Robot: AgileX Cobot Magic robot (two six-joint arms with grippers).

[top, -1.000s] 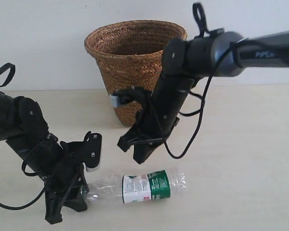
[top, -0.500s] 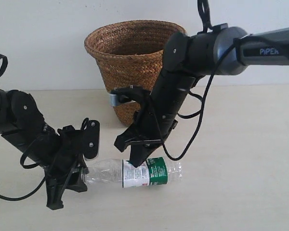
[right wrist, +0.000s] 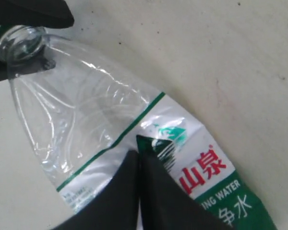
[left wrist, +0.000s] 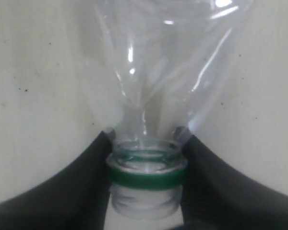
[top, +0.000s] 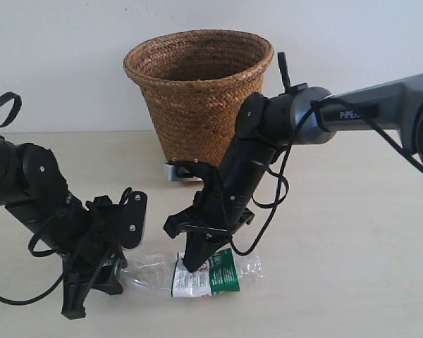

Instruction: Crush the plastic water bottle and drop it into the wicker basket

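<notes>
1. The bottle [top: 215, 273] lies on its side on the tabletop [top: 352, 246], in front of the basket [top: 197, 120] and apart from it.
2. The left hand [top: 116, 266] is clamped on the neck. In the left wrist view its fingers [left wrist: 62, 191] sit on either side at the green ring [left wrist: 146, 171], and the mouth has no cap.
3. The right hand [top: 196, 259] has its fingers pressed together to a point and holds nothing. The tip digs into the label [right wrist: 201, 158], and the clear wall creases beside it.
4. The step in hand looks like the crush. The left hand should pin the neck firmly so the bottle cannot roll or skid. The right hand should push straight down on the middle of the body.
5. The open mouth lets air out, so a slow, steady press should flatten it. An off-centre push would likely squirt the round body sideways.
6. The body looks dented rather than flat, so more pressing seems needed before any lift to the basket.
7. The label reads "山泉" in red and "ING WATER" in white on green, with its start hidden. The right arm [top: 381, 105] bears "PiPER".
</notes>
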